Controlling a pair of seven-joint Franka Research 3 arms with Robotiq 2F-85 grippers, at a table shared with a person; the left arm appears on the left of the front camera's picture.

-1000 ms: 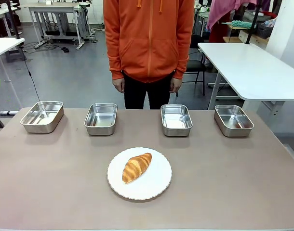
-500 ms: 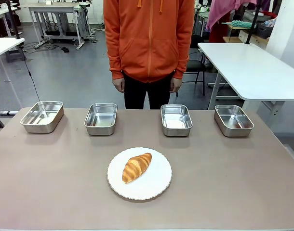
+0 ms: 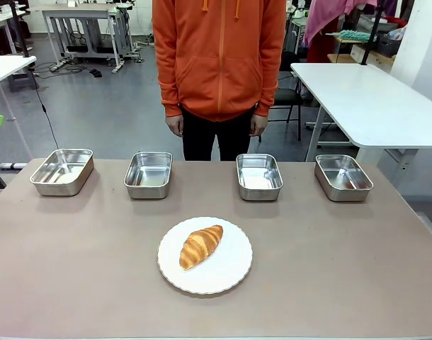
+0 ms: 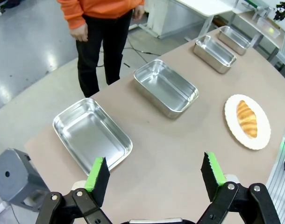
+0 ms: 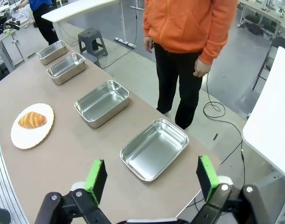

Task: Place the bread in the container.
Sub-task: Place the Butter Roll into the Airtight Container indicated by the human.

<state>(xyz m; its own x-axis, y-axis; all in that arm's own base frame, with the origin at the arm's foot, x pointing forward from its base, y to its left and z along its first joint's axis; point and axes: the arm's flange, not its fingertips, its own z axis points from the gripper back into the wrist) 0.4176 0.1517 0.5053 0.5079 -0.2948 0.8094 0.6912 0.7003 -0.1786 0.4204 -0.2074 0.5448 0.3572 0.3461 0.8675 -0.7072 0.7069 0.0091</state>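
Table (image 3: 343, 276), brown-grey top. Directly on it: row of four steel pans along the far edge, well apart from one another: far-left pan (image 3: 61, 171), left-middle pan (image 3: 148, 174), right-middle pan (image 3: 259, 176), far-right pan (image 3: 343, 177). Round white plate (image 3: 232, 268) mid-table, nearer the robot's side, clear of the pans

The left hand (image 4: 154, 161) shows black linkages with silver screws (image 4: 228, 186) at the joints and bright green pads (image 4: 95, 171) on its fingers. The right hand (image 5: 151, 162) matches: black frame, green pads. The person (image 3: 217, 81) wears an orange zip hoodie (image 3: 195, 57) with drawstrings over black trousers (image 3: 202, 138).
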